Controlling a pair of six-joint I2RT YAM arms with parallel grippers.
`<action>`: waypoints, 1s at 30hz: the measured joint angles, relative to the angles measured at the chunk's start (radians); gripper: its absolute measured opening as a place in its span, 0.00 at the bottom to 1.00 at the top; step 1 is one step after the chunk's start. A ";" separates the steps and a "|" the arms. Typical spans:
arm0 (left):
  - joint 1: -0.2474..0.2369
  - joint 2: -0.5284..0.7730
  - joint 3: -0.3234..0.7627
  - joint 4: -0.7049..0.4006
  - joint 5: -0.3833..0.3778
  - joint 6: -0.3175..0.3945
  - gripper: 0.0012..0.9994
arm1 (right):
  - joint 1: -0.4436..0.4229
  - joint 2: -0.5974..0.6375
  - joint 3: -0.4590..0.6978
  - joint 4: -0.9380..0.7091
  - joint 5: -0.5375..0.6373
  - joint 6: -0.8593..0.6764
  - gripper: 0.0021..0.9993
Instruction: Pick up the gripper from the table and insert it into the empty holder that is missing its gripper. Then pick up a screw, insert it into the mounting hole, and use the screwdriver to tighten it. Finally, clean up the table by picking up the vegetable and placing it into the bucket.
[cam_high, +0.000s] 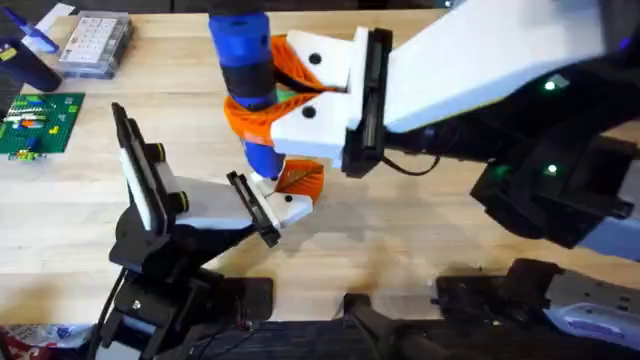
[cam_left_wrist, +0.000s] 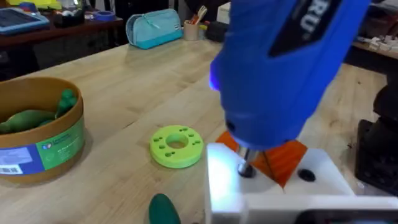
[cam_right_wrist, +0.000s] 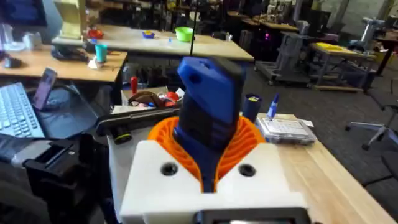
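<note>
Right claw (cam_high: 262, 105), large under the camera, clamped around blue screwdriver (cam_high: 245, 70), tip down on the gripper (cam_high: 295, 195) at the holder (cam_high: 190, 205). Left claw closed. Pale wooden counter (cam_high: 400, 210); cluttered workshop desks behind.

Bright-blue screwdriver (cam_high: 245, 75) with black band, green ring (cam_left_wrist: 176, 146), orange-and-white pincer (cam_high: 300, 95)

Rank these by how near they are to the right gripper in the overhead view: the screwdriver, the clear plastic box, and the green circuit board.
1. The screwdriver: clamped in the right gripper, above the holder.
2. The clear plastic box: far-left part of the table.
3. The green circuit board: at the left edge, slightly farther out than the box.
</note>
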 joint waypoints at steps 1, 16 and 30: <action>0.000 0.000 0.000 -0.001 0.000 -0.002 0.01 | 0.000 0.000 0.000 -0.006 0.000 -0.015 0.06; 0.000 0.000 0.000 0.000 0.000 -0.002 0.01 | 0.000 -0.020 -0.002 -0.009 -0.037 -0.068 0.06; 0.000 0.000 0.000 0.000 0.000 -0.002 0.01 | 0.000 -0.059 -0.002 -0.007 -0.049 -0.063 0.06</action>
